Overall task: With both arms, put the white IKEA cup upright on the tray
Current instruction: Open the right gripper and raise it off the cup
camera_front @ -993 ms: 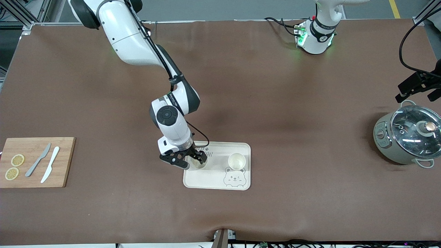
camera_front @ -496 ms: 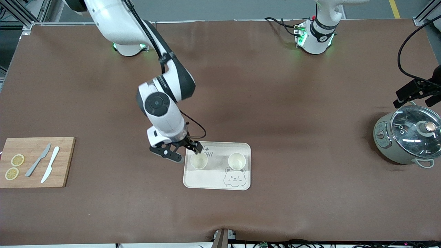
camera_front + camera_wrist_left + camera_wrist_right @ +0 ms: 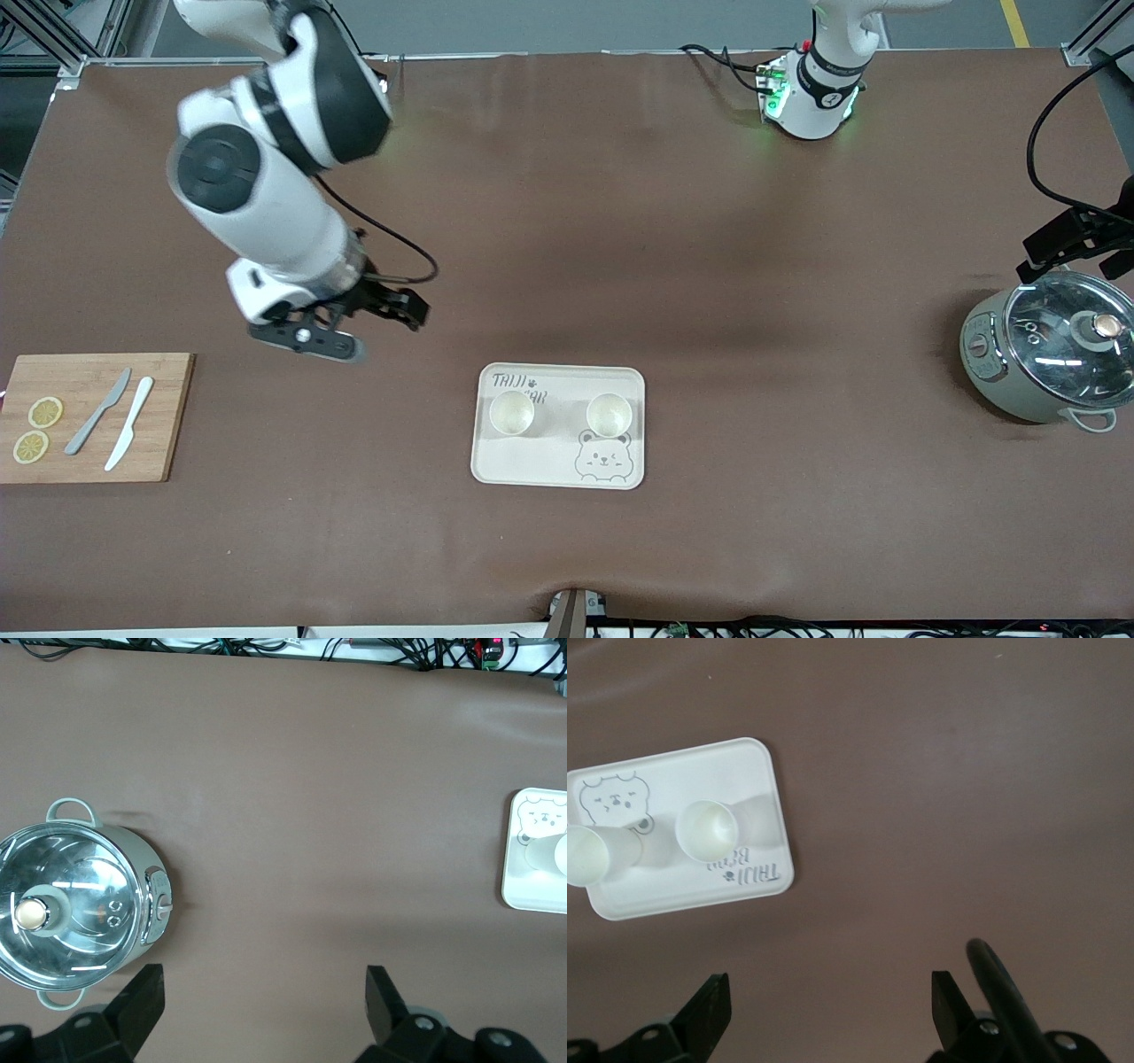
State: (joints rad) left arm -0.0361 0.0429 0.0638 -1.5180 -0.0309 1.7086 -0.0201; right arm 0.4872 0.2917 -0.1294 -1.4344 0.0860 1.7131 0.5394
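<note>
Two white cups stand upright on the cream tray with the bear drawing: one cup toward the right arm's end, the other cup toward the left arm's end. My right gripper hangs open and empty above bare table, off the tray toward the right arm's end. Its wrist view shows the tray and both cups past its open gripper. My left gripper is open and empty in the air beside the pot; its own view shows the tray's edge.
A grey pot with a glass lid sits at the left arm's end. A wooden cutting board with two knives and lemon slices lies at the right arm's end. A black cable hangs by the right gripper.
My right gripper left the cup it stood around on the tray, rose and swung toward the right arm's end. That cup stays upright. The left arm barely moved.
</note>
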